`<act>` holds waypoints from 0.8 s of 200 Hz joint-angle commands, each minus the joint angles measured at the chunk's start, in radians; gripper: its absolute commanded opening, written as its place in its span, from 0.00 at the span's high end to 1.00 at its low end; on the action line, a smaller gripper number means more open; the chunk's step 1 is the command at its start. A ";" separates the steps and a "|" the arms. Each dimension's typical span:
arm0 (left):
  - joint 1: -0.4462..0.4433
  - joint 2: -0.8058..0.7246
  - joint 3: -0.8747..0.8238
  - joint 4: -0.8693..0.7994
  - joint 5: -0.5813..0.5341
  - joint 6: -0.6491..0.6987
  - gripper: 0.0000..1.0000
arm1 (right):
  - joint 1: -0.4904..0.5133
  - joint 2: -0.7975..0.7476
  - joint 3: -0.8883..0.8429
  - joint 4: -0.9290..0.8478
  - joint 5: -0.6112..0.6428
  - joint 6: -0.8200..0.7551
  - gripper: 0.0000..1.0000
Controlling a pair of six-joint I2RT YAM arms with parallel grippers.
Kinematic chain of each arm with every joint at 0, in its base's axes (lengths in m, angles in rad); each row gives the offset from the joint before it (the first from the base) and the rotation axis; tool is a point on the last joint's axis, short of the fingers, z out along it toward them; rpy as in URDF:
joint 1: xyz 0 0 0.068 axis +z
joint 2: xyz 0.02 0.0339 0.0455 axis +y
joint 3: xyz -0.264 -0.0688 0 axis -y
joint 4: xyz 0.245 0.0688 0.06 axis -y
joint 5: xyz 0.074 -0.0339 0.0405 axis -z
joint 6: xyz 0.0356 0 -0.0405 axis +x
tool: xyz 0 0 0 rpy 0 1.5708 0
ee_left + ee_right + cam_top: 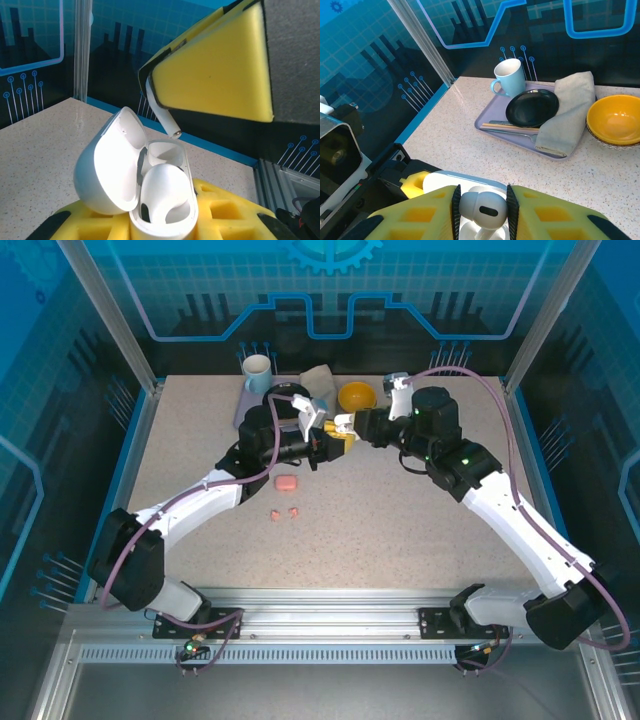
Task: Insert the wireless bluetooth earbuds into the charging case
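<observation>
The speckled table (400,530) is offering open room up front, dishes (357,395) crowding its far edge. The left gripper (160,225) is clamping the open white case (165,195), the right gripper (481,216) pinching a white stemmed earbud (164,116) just above.

White shells (530,530), black joint housings (135,560) and a purple-grey cable (497,398) clothe the left arm (215,490) and right arm (500,495); left gripper (165,222) and right gripper (482,215) wear yellow foam pads (560,220).

The white case (107,170) and earbud (482,205) are smooth, glossy plastic; the yellow pads (215,70) look matt and foamy. The far towel (565,112) is soft cloth.
</observation>
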 commanded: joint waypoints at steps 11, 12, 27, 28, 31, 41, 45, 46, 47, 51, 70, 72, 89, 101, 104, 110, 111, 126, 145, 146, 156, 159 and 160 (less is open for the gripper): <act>-0.009 0.002 0.034 0.004 0.034 0.000 1.00 | -0.010 0.016 -0.007 0.033 -0.012 -0.017 0.68; -0.009 0.002 0.034 0.004 0.034 0.000 1.00 | -0.010 0.017 -0.007 0.033 -0.012 -0.019 0.68; -0.008 0.001 0.033 0.002 0.034 0.002 1.00 | -0.010 0.018 -0.011 0.033 -0.007 -0.020 0.69; -0.008 0.000 0.033 0.002 0.033 0.002 1.00 | -0.010 0.018 -0.011 0.034 -0.007 -0.020 0.69; -0.008 0.000 0.032 0.003 0.033 0.002 1.00 | -0.010 0.018 -0.013 0.035 -0.006 -0.021 0.69; -0.009 -0.003 0.030 0.002 0.033 0.005 1.00 | -0.010 0.019 -0.016 0.033 0.000 -0.023 0.69; -0.009 -0.004 0.030 0.001 0.033 0.005 1.00 | -0.010 0.019 -0.017 0.034 0.000 -0.022 0.69; -0.008 -0.004 0.030 0.000 0.033 0.005 1.00 | -0.010 0.019 -0.017 0.034 0.001 -0.022 0.69; -0.009 -0.004 0.030 0.000 0.034 0.004 1.00 | -0.010 0.019 -0.019 0.035 0.001 -0.023 0.69; -0.009 -0.004 0.031 -0.001 0.034 0.007 1.00 | -0.010 0.019 -0.019 0.033 0.003 -0.024 0.69; -0.008 -0.007 0.029 -0.004 0.032 0.009 1.00 | -0.011 0.017 -0.026 0.033 0.010 -0.024 0.69; -0.008 -0.006 0.029 -0.004 0.032 0.009 1.00 | -0.011 0.016 -0.027 0.034 0.010 -0.024 0.69; -0.008 -0.008 0.027 -0.004 0.030 0.011 1.00 | -0.013 0.017 -0.033 0.035 0.013 -0.024 0.69; -0.009 -0.009 0.026 -0.006 0.029 0.013 1.00 | -0.016 0.016 -0.036 0.033 0.014 -0.024 0.70; -0.009 -0.010 0.026 -0.007 0.028 0.014 1.00 | -0.017 0.016 -0.036 0.032 0.014 -0.024 0.70; -0.008 -0.011 0.025 -0.006 0.028 0.015 1.00 | -0.017 0.015 -0.037 0.032 0.015 -0.025 0.70; -0.008 -0.011 0.025 -0.006 0.028 0.015 1.00 | -0.019 0.016 -0.037 0.032 0.016 -0.026 0.70; -0.008 -0.014 0.024 -0.010 0.027 0.018 1.00 | -0.023 0.010 -0.043 0.031 0.016 -0.024 0.70; -0.008 -0.014 0.024 -0.012 0.025 0.021 1.00 | -0.030 0.006 -0.048 0.029 0.016 -0.024 0.70; -0.008 -0.015 0.024 -0.012 0.025 0.021 1.00 | -0.030 0.004 -0.048 0.030 0.016 -0.024 0.70; -0.008 -0.014 0.024 -0.012 0.024 0.022 1.00 | -0.033 0.003 -0.052 0.032 0.010 -0.022 0.70; -0.008 -0.014 0.024 -0.012 0.024 0.022 1.00 | -0.033 0.003 -0.053 0.030 0.008 -0.023 0.70; -0.008 -0.014 0.024 -0.012 0.024 0.022 1.00 | -0.033 0.004 -0.052 0.030 0.007 -0.022 0.70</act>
